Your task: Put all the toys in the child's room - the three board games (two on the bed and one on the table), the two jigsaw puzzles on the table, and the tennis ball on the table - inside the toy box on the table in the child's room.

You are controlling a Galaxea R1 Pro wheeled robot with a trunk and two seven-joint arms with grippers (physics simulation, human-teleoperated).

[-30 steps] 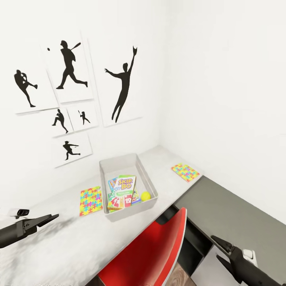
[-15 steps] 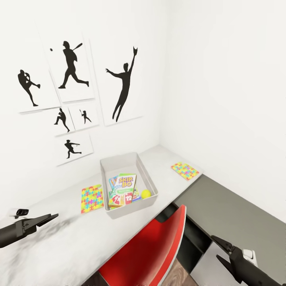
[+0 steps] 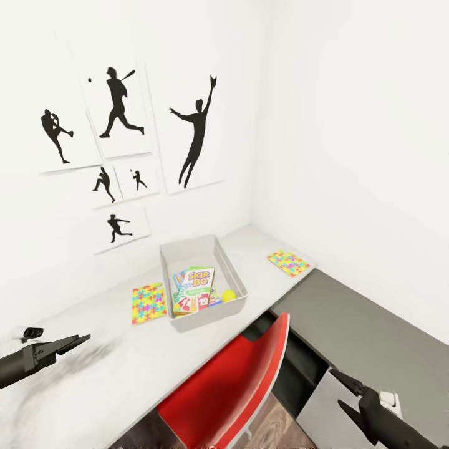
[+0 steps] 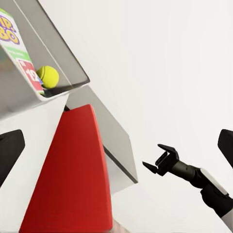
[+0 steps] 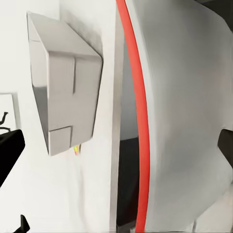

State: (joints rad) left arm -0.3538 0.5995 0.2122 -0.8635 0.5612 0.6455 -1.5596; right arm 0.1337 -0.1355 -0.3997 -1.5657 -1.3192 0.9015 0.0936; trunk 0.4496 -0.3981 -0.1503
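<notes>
While games fill the toy box [image 3: 232, 267], a red chair [image 3: 231, 380] fronts it.

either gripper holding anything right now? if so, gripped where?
Nothing held. The black left gripper and black right gripper both hang empty, jaws open, short of the pale speckled table.

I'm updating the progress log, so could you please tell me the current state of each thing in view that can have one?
toy box: on the table, holding games and ball
board games: stacked inside
tennis ball: inside
jigsaw puzzles: flat on the table, outside the box
left gripper: empty
right gripper: open, empty
</notes>
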